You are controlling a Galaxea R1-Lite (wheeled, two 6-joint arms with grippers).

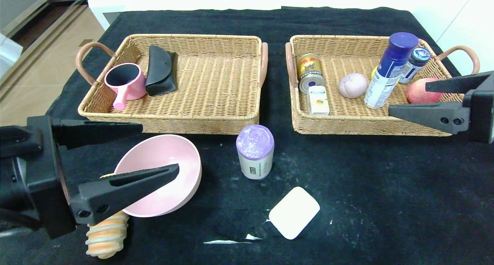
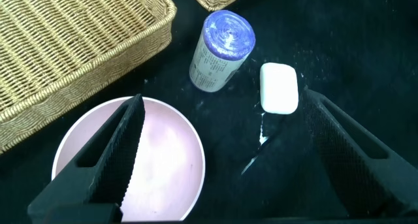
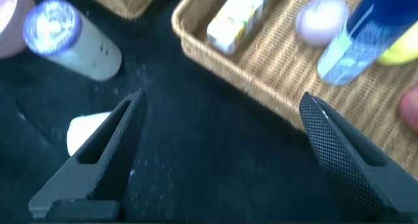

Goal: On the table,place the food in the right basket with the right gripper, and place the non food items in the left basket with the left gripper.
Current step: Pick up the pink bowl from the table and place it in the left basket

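Step in hand: I judge the sort as partly done. Both arms are free, and things remain on the desk.
Left gripper: fingers wide apart, holding nothing, hovering over the pink bowl near the front left of the desk.
Right gripper: fingers wide apart, empty, at the right edge, over the front right part of the right basket.
Left basket: holds a pink cup and a black pouch lying against it.
Right basket contents: a gold can, a small carton, a pale round item, a blue-capped spray can, a small dark-capped bottle and a red fruit.
Left on the desk: the pink bowl; a purple-topped roll just in front of the gap between the baskets; a white pad nearer me; a ridged orange piece, seemingly bread, partly under the bowl's rim.
Next move: my reading is that the left gripper should descend on the bowl's rim, close on it, then carry it into the left basket. The bread-like piece would fall to the right gripper, a long reach across.
Hard to make out: the roll's label is unreadable. The bowl and left gripper cover part of the ridged piece. I cannot confirm whether the spray can and bottle are food.
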